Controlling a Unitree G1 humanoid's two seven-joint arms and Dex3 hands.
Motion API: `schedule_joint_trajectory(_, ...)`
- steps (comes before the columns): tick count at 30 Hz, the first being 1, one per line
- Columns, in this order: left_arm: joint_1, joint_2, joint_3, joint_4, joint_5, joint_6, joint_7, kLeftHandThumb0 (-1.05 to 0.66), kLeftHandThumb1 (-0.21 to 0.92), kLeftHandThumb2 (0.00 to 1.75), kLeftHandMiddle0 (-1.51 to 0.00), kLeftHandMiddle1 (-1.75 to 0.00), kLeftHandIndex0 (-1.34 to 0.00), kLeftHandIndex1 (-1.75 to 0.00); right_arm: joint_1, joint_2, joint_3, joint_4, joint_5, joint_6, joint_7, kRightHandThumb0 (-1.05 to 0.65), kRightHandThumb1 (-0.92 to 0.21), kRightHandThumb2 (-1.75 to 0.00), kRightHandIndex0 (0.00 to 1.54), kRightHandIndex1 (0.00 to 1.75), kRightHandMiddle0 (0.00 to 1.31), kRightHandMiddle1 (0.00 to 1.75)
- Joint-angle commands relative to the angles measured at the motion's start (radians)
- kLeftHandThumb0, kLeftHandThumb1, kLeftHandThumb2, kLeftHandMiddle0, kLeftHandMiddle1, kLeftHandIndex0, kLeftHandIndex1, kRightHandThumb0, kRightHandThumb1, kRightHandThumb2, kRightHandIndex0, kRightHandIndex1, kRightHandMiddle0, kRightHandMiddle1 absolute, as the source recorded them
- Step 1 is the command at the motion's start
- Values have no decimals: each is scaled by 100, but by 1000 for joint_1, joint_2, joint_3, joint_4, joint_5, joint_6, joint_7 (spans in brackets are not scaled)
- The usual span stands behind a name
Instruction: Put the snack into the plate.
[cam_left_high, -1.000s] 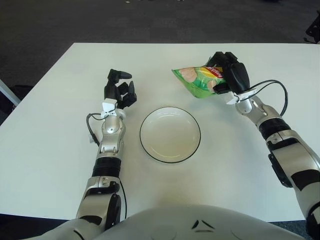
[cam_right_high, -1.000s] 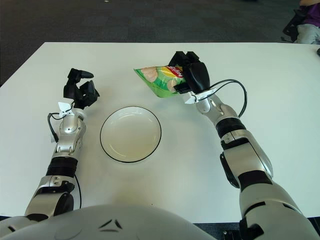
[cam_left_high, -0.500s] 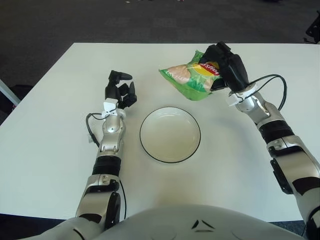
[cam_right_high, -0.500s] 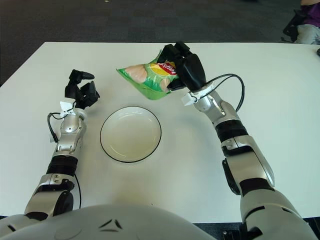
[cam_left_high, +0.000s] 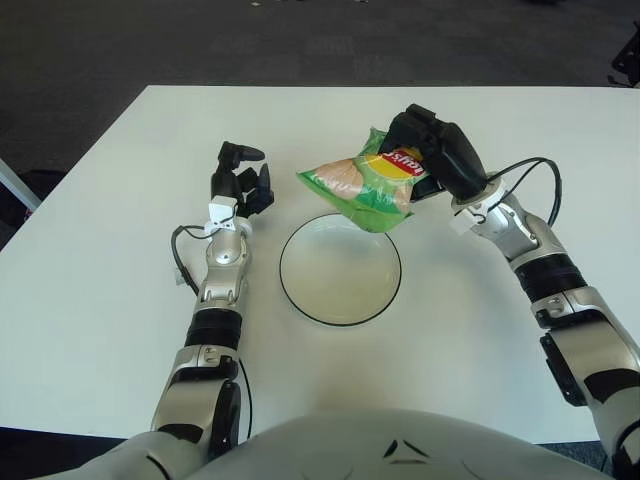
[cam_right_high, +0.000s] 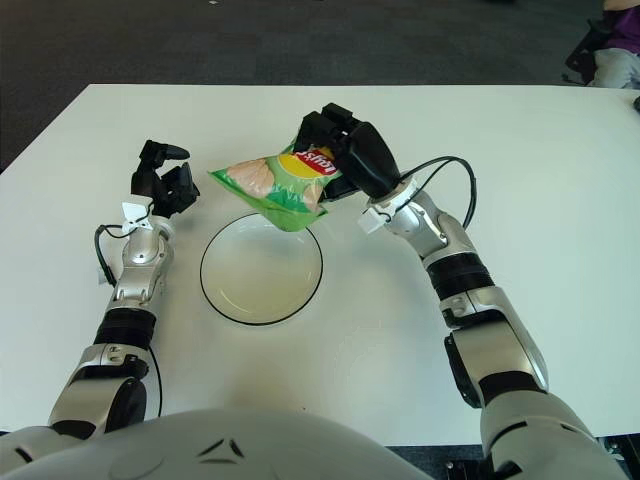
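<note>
Above the plate's (cam_left_high: 340, 310) far rim, the right robot hand (cam_left_high: 432, 152) grips the snack bag (cam_left_high: 362, 190).

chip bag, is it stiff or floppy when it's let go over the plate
Probably light and puffy: the chip bag sticks out sideways from the right hand without drooping. It looks glossy, so it may slide or overhang the shallow plate.

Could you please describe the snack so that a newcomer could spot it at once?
On the white table, find the round plate. At its far rim the right hand holds a crinkly green bag, the only colourful item.
</note>
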Motion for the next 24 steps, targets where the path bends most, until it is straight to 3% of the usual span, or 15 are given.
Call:
schedule_joint_trajectory(1,-17,8,-1,21,6,-8,8,-38,67,85,-95,-175,-36,-175,34,0,-2,-43,52,-16,56,4,-85,-27,84,175,63,175)
schedule_joint_trajectory(6,-20,10,-2,28,6,-5,7,-38,67,85,-94,-175,-35,-175,56,-17,44,-58,173,-44,205,5,-86,-26,84,175,63,175)
schedule_joint_trajectory(12,-23,12,-2,37,4,-6,6,-38,68,84,-93,-175,-35,-175,51,-9,54,-47,274,-63,324,5,-86,-26,84,175,62,175)
schedule_joint_trajectory(17,-26,14,-1,46,2,-8,5,-38,68,84,-92,-175,-35,-175,35,12,49,-20,311,-83,384,5,-86,-25,80,175,62,175)
schedule_joint_trajectory(20,-28,14,-1,50,1,-10,3,-38,68,83,-92,-175,-35,-175,27,24,42,-2,315,-104,402,4,-87,-26,69,175,58,175)
schedule_joint_trajectory(22,-28,14,-1,52,0,-11,2,-38,69,83,-92,-175,-34,-175,23,29,37,5,318,-113,414,23,-79,-51,53,167,52,175)
schedule_joint_trajectory(24,-31,15,-1,55,-1,-12,1,-38,69,83,-91,-175,-34,-175,19,31,32,11,320,-117,427,12,-71,-66,49,160,45,168)
